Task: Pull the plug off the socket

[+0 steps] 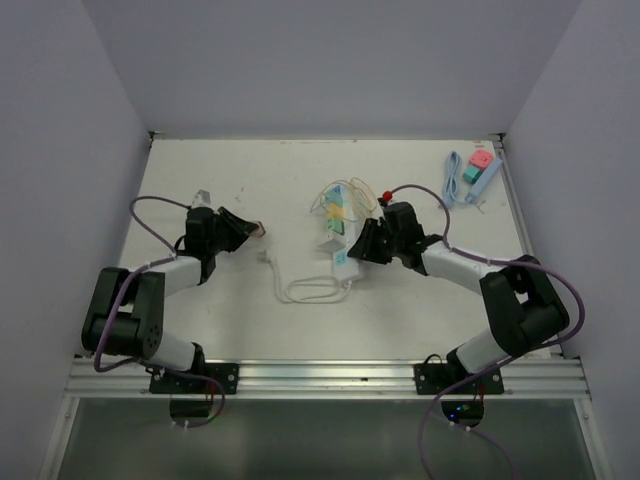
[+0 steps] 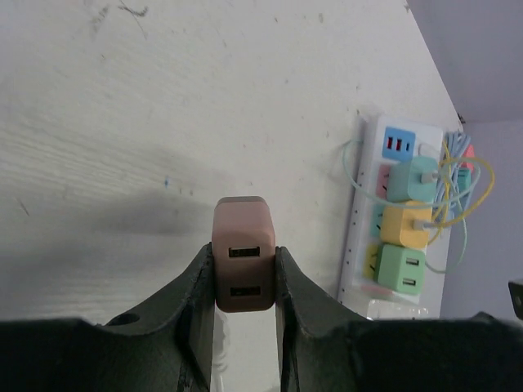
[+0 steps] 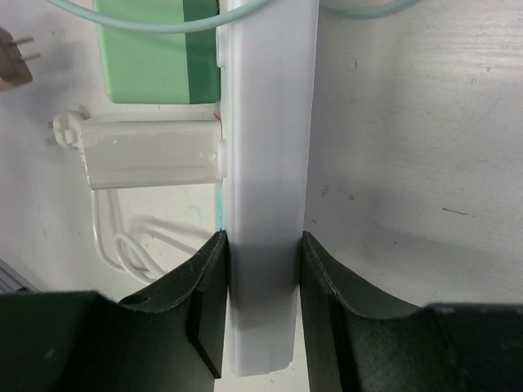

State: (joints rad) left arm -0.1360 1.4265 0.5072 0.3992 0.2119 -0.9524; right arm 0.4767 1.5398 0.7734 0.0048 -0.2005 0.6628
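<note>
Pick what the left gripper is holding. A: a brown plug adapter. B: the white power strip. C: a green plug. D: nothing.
A: the left wrist view shows the left gripper closed on the brown plug adapter, apart from the power strip, which lies off to one side.

Top camera looks down; both close wrist cameras see the power strip [image 1: 333, 240] [image 2: 356, 237] [image 3: 265, 122].
</note>
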